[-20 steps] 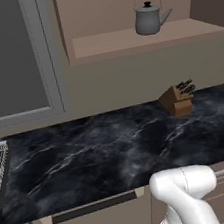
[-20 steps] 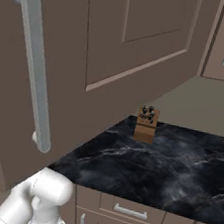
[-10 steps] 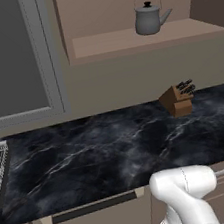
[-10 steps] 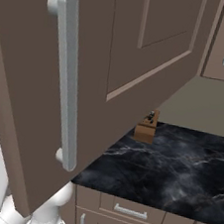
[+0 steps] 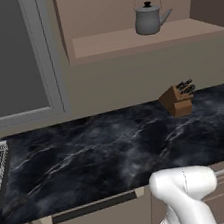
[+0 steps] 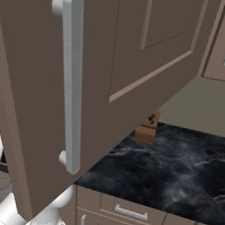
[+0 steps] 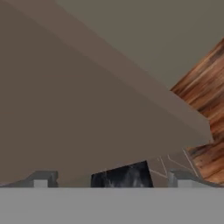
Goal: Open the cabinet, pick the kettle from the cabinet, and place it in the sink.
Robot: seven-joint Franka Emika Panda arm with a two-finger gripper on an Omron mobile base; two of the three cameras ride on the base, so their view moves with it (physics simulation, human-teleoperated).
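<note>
The cabinet [image 5: 135, 10] stands open, its brown panelled door [image 6: 143, 48] with a long silver bar handle [image 6: 71, 79] swung out near the right base camera. The black marbled desk [image 5: 104, 150] carries a knife block [image 5: 179, 98] at its far right. The grey kettle [image 5: 149, 17], black-handled, stands upright on the cabinet shelf. The end effector [image 7: 109, 179] has its fingertips wide apart, empty.
</note>
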